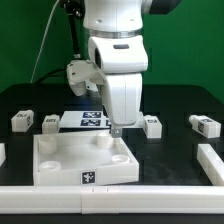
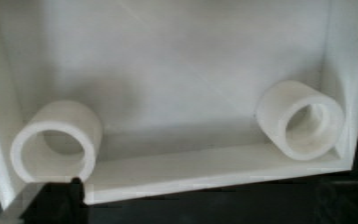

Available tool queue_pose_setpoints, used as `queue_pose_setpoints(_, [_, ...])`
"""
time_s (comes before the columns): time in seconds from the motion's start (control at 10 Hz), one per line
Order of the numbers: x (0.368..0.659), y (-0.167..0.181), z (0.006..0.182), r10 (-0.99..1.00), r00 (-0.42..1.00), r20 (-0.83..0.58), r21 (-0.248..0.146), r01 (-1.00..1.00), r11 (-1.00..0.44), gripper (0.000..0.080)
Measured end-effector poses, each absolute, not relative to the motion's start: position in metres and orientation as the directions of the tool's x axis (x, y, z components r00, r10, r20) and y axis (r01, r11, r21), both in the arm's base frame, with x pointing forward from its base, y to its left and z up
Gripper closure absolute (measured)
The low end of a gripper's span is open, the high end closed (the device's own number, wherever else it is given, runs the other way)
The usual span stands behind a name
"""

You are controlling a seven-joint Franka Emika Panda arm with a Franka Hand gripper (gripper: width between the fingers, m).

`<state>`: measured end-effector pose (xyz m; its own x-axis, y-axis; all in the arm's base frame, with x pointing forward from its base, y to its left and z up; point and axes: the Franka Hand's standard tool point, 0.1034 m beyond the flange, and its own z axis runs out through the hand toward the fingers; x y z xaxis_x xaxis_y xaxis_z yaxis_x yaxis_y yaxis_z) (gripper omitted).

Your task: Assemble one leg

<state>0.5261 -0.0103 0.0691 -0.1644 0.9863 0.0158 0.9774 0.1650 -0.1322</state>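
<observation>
Several legs lie on the black table behind the white tray (image 1: 60,160): two at the exterior view's left (image 1: 22,121) (image 1: 50,123) and two at its right (image 1: 152,125) (image 1: 205,125). My gripper (image 1: 115,130) hangs just above the tray's far rim, between the legs and touching none of them. It looks open and empty. The wrist view looks down into the tray (image 2: 176,70), showing two round sockets (image 2: 55,140) (image 2: 300,120) and two dark fingers (image 2: 55,198) at the edge. No leg shows in the wrist view.
The marker board (image 1: 90,120) lies behind the tray, under the arm. White rails run along the table's front (image 1: 110,200), right (image 1: 212,160) and left (image 1: 2,152). A tag (image 1: 88,177) marks the tray's front wall.
</observation>
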Motion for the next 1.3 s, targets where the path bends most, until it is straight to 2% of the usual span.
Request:
queue_pose_setpoints(0.2, [0.518, -0.015, 0.063, 0.985, -0.173, 0.019, -0.126, 0.977, 0.174, 0.0149])
queue_pose_setpoints(0.4, [0.491, -0.03, 0.047, 0.977, -0.213, 0.034, -0.12, 0.969, 0.215, 0.0149])
queue_pose_setpoints(0.7, [0.471, -0.054, 0.032, 0.972, -0.228, 0.057, -0.147, 0.961, 0.234, 0.0149])
queue_pose_setpoints(0.9, [0.46, -0.067, 0.017, 0.971, -0.227, 0.079, -0.172, 0.956, 0.237, 0.0149])
queue_pose_setpoints(1.2, [0.458, -0.067, 0.013, 0.972, -0.221, 0.083, -0.179, 0.956, 0.233, 0.0149])
queue_pose_setpoints(1.3, [0.459, -0.066, 0.013, 0.973, -0.215, 0.082, -0.18, 0.957, 0.227, 0.0176])
